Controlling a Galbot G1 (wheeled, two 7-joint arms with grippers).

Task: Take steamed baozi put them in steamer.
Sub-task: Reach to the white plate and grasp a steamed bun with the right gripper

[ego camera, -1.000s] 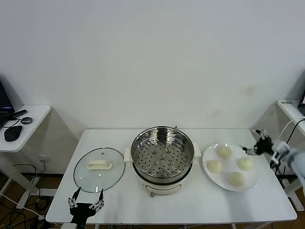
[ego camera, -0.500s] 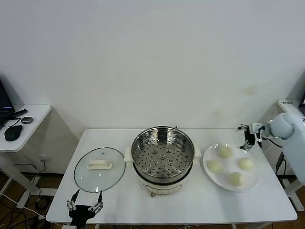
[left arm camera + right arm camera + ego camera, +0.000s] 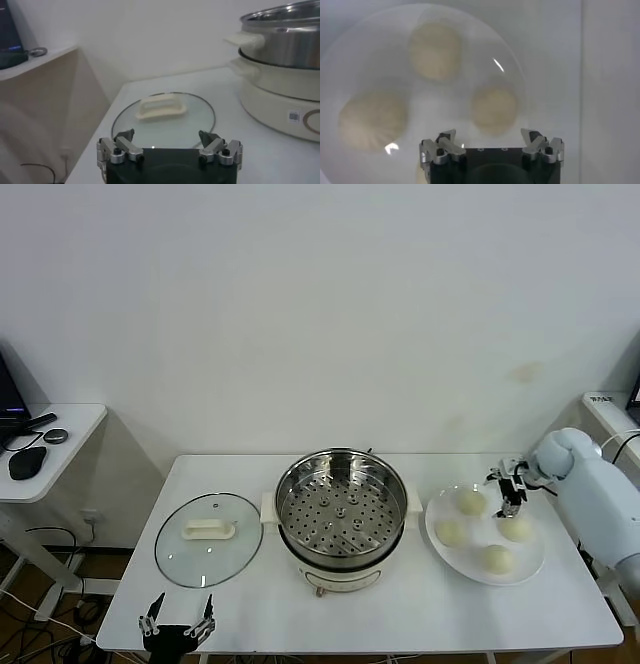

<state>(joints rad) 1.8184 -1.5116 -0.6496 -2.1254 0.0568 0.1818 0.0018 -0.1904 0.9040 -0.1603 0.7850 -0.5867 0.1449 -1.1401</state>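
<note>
White tabletop against a plain white wall, steamer with an unreadable label, right gripper fingers wide open, empty, above four steamed baozi on a plate, left gripper fingers open, empty, near the glass lid.

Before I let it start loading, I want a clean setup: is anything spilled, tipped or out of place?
Nothing stands out. The steamer sits upright with its tray bare, the glass lid lies flat beside it, and all four baozi rest on the plate. The right gripper hovers open over the plate; the left gripper waits open at the table's front edge.
</note>
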